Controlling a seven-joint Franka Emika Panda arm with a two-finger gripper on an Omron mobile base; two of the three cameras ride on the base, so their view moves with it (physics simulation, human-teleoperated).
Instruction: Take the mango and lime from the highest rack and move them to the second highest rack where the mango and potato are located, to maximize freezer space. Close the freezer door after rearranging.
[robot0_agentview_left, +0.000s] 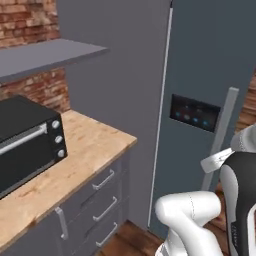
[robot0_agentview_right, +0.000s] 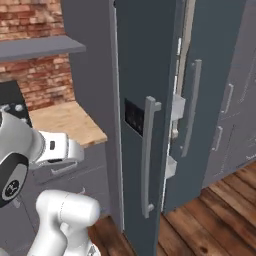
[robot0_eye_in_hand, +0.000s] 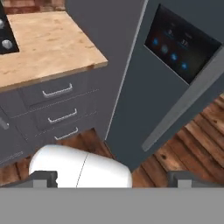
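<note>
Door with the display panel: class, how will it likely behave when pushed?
The door is a tall, thick slab, so it should swing as one stiff piece, and it probably feels heavy. Its bar handle sits near the free edge, so pushing there likely turns it most easily.

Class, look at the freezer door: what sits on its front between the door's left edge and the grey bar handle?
In the left base view, a dark control panel with small lit dots sits on the freezer door, between its left edge and the handle.

A kitchen: wooden counter (robot0_agentview_left: 85, 150), toaster oven (robot0_agentview_left: 27, 140), tall fridge (robot0_agentview_right: 145, 75), brick wall (robot0_agentview_left: 25, 22).
</note>
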